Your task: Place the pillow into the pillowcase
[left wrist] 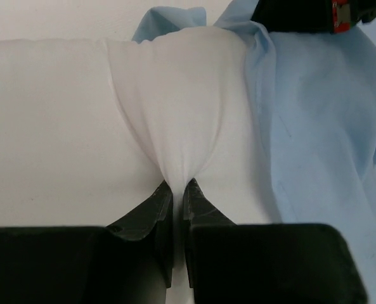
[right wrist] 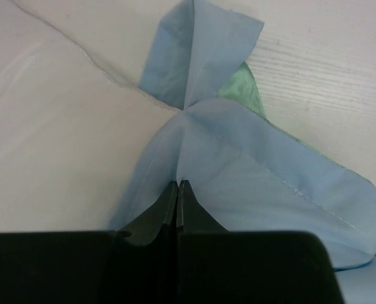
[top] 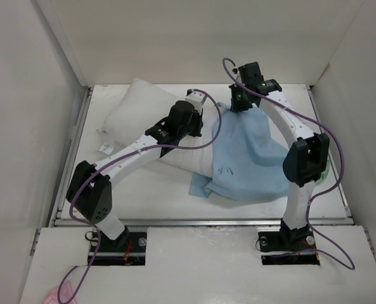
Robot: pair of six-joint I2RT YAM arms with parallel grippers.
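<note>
**Left hand** [left wrist: 178,188]: the jaws are nearly together and pinch a tuft of the pillow [left wrist: 61,114] cover. White cloth fans out from the tips in tight folds. The grip looks to be on fabric only, not on the filling. Just right of this hand, the light blue pillowcase [left wrist: 321,126] touches the pillow. A flap of it also shows past the pillow's far edge, beyond the tips.

**Right hand** [right wrist: 177,185]: the jaws are pressed together on a fold of the pillowcase, and the cloth is gathered to a point just ahead of the tips. The stitched hem [right wrist: 289,185] runs to the right of the tips, with a sliver of the green face showing beyond it. To the left of this hand, the white pillow lies against the blue cloth.

**Overhead view:** both hands are near each other at the far side of the surface [top: 149,196]. The pillow stretches away to the left of the left hand, bare over nearly its whole length. The pillowcase spreads from the right hand back toward the arm bases, limp and crumpled.

**Status (judgement):**
- **Done:** each hand has hold of its item, and the two items are brought together.
- **Not done:** no open mouth of the case is visible.
- **Unclear:** I cannot tell whether the pillow end under the blue cloth is inside the case or merely covered by it.
- **Left to do:** open the mouth, feed the pillow in, and draw the case along its length.

Early stage.
</note>
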